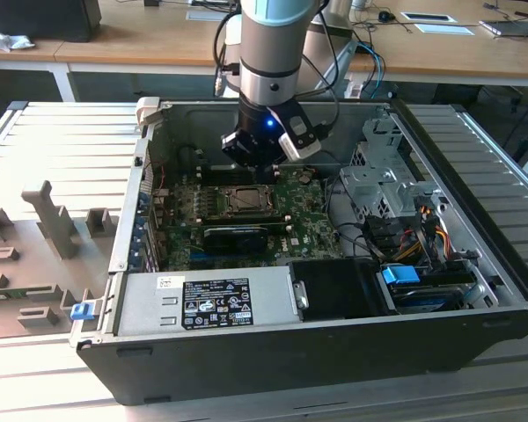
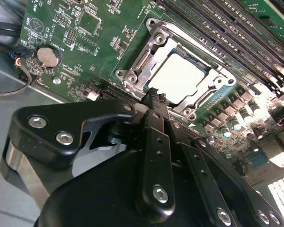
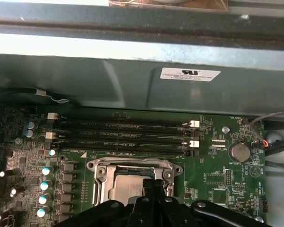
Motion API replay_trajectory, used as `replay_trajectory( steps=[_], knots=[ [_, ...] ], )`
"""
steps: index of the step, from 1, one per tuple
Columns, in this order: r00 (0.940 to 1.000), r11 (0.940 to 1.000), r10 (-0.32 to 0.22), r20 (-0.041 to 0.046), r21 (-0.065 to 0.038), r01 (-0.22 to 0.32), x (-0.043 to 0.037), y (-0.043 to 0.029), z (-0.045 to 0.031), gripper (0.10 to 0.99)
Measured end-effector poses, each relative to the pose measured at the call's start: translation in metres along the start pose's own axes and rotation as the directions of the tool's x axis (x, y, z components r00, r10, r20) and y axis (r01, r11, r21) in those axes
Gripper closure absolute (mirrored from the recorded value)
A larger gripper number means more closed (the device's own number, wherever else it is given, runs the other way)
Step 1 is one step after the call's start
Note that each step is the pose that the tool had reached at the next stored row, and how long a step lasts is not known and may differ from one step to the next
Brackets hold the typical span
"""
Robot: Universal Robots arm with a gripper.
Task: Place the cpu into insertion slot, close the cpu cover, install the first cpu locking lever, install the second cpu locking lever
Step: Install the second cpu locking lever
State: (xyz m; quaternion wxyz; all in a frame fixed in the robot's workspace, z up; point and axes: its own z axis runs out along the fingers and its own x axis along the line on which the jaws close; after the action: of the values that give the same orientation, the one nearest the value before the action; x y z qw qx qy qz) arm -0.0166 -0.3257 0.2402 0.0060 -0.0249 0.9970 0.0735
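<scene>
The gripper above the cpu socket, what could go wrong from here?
The gripper hangs close over the cpu cover, with the cpu seated under it. A skewed descent could scrape the chip's top or catch the frame. The memory slots and small capacitors crowd the socket, so a sideways slip might knock them.

Open PC case (image 1: 475,264): green motherboard (image 1: 308,220), memory slots (image 3: 123,135), coin battery (image 2: 48,56), power supply (image 1: 202,299).
</scene>
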Motion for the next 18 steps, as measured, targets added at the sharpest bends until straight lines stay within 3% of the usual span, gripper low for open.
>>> replay_trajectory(
  steps=[3,10,15,18],
  knots=[
    [1.0000,1.0000,0.000,-0.0001,0.000,0.000,-0.0001,0.0005,-0.0050,0.984],
    [1.0000,1.0000,0.000,-0.0001,0.000,0.000,0.0011,-0.0150,-0.0075,0.984],
    [1.0000,1.0000,0.000,-0.0001,0.000,0.000,0.0013,-0.0187,-0.0142,0.984],
    [1.0000,1.0000,0.000,-0.0001,0.000,0.000,0.0024,-0.0267,-0.0153,0.984]
  ],
)
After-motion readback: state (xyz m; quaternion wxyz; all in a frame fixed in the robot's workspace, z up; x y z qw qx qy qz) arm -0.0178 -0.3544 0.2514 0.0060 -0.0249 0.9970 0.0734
